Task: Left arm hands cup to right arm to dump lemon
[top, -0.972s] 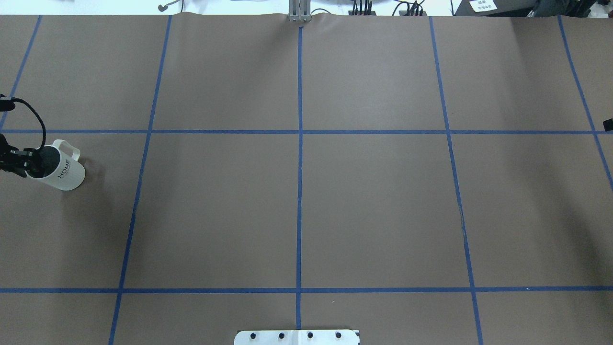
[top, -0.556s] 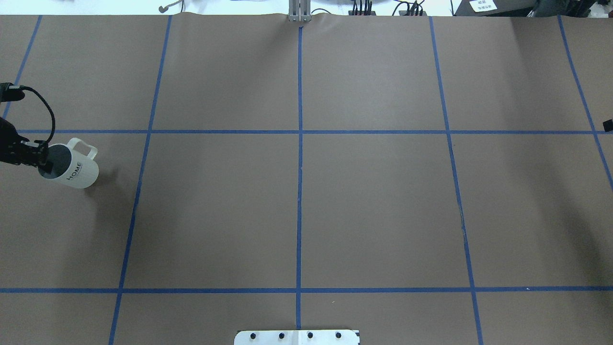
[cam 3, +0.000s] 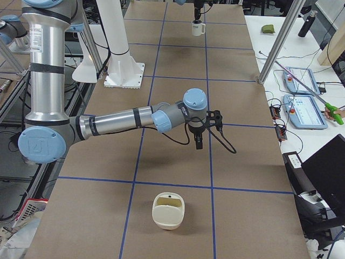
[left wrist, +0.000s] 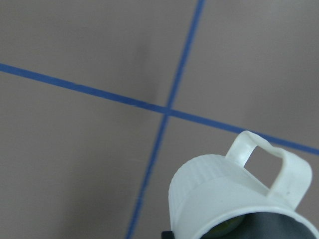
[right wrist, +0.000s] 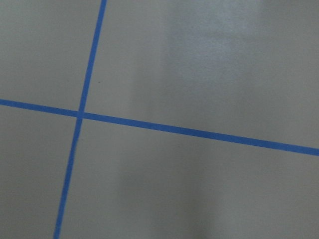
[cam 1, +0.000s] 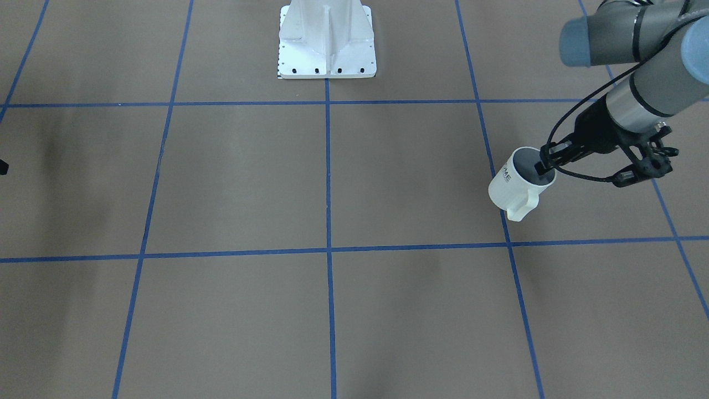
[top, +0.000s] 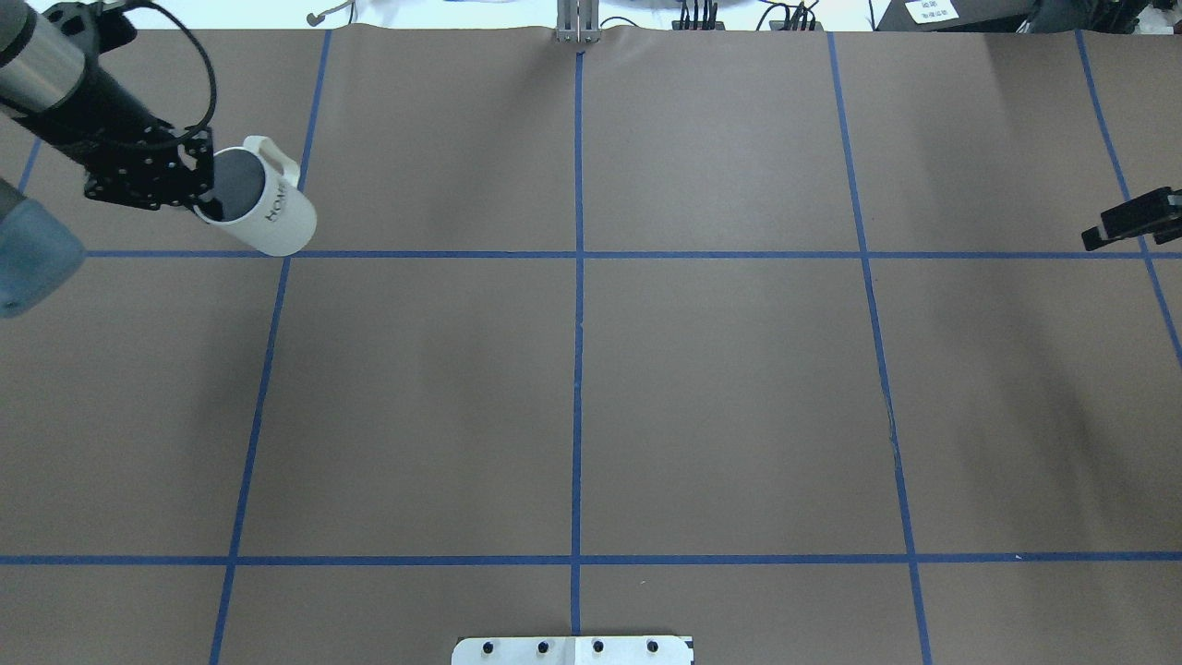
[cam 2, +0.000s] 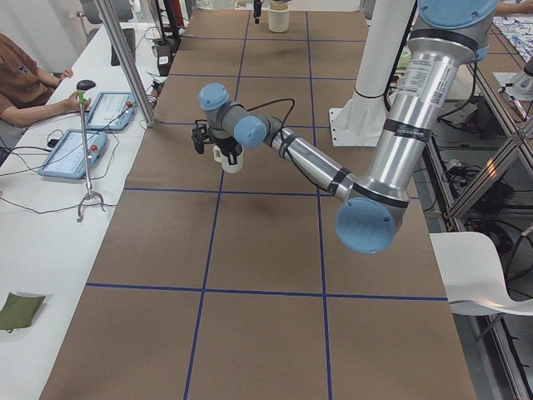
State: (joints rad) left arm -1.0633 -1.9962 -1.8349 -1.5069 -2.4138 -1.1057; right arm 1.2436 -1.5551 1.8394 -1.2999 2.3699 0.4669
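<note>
My left gripper (top: 208,189) is shut on the rim of the cream-white cup (top: 268,211), with one finger inside its dark mouth. The cup hangs tilted above the table's far left, handle pointing away from me. It also shows in the front-facing view (cam 1: 515,185) with the left gripper (cam 1: 545,166) on its rim. In the left wrist view, a sliver of the yellow-green lemon (left wrist: 224,230) shows inside the cup (left wrist: 219,194). My right gripper (top: 1122,222) pokes in at the right edge, empty and far from the cup. I cannot tell whether it is open or shut.
Blue tape lines divide the brown table. The white robot base plate (top: 572,649) sits at the near middle edge. A cream bowl-like container (cam 3: 168,210) lies on the table beyond my right gripper. An operators' bench with tablets (cam 2: 92,125) runs along the far side.
My left gripper has carried the cup away from the left edge, farther from me and to the right. My right gripper has come into view at the right edge.
</note>
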